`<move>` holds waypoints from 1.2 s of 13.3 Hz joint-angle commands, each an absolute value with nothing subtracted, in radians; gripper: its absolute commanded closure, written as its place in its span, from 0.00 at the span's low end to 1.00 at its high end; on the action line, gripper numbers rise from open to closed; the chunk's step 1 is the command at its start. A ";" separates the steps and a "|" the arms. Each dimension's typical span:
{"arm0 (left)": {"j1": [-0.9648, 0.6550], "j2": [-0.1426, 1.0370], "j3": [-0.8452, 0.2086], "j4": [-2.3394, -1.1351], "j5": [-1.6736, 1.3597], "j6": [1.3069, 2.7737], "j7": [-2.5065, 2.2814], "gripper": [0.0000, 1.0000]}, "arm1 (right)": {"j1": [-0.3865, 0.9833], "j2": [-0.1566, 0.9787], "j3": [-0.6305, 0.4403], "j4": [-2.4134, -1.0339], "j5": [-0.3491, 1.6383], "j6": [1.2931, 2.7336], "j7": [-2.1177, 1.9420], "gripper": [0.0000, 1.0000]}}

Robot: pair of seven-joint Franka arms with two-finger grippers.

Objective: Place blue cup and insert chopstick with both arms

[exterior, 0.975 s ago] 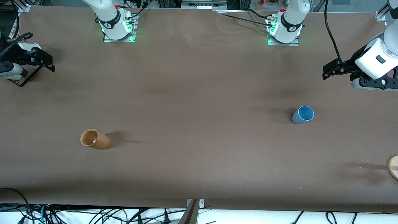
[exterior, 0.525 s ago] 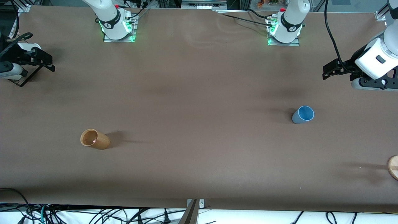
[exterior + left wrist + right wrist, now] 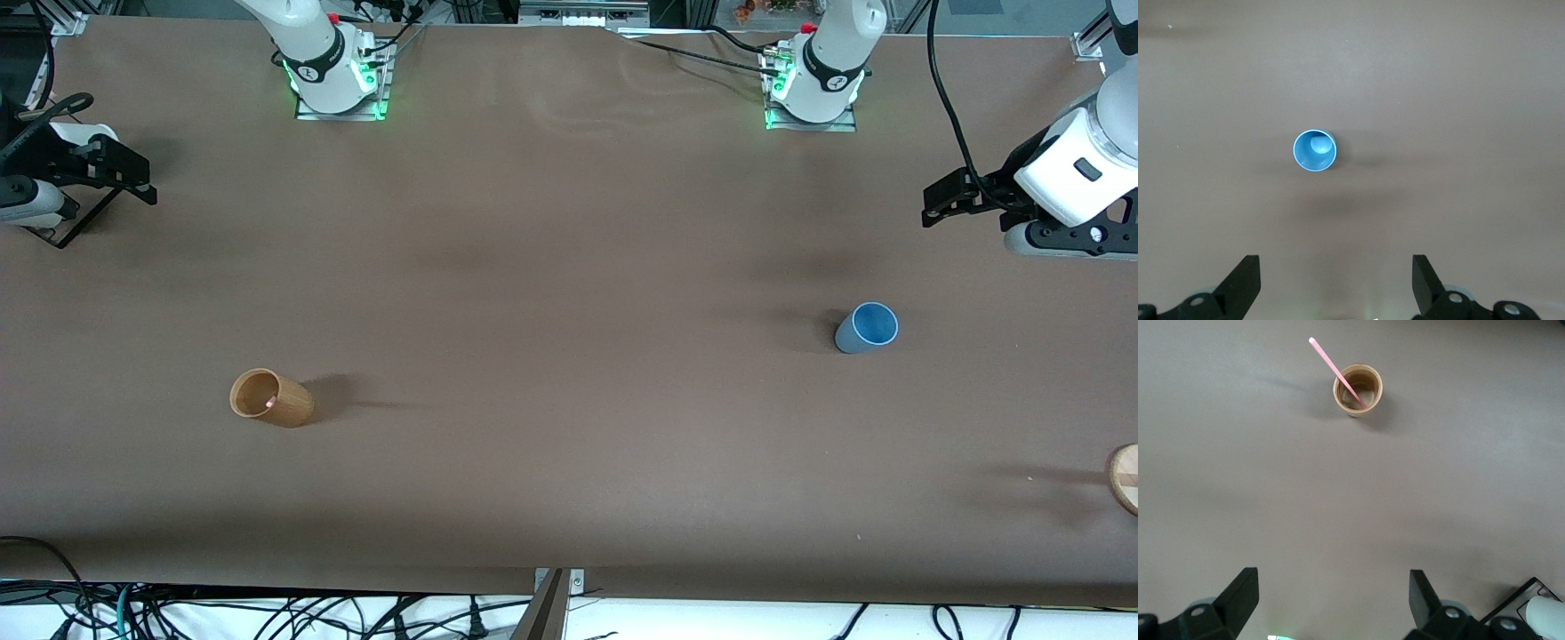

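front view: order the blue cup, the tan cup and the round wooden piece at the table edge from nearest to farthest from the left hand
1. blue cup: toward the left arm's end, closest to the left hand.
2. round wooden piece: at the table's edge on the same end, nearer the front camera.
3. tan cup: toward the right arm's end, holding the chopstick.
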State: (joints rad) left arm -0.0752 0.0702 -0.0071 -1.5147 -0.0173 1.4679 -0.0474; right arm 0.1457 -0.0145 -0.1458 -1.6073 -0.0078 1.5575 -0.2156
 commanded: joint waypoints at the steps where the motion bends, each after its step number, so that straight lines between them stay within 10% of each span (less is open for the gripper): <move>1: -0.077 0.092 -0.011 -1.482 -0.005 1.450 -0.026 0.00 | 0.140 -0.003 -0.146 -1.577 -0.005 1.542 -0.232 0.00; 16: 0.006 0.239 -0.031 -1.664 0.120 1.747 0.044 0.00 | 0.140 -0.026 -0.143 -1.548 -0.006 1.486 -0.256 0.00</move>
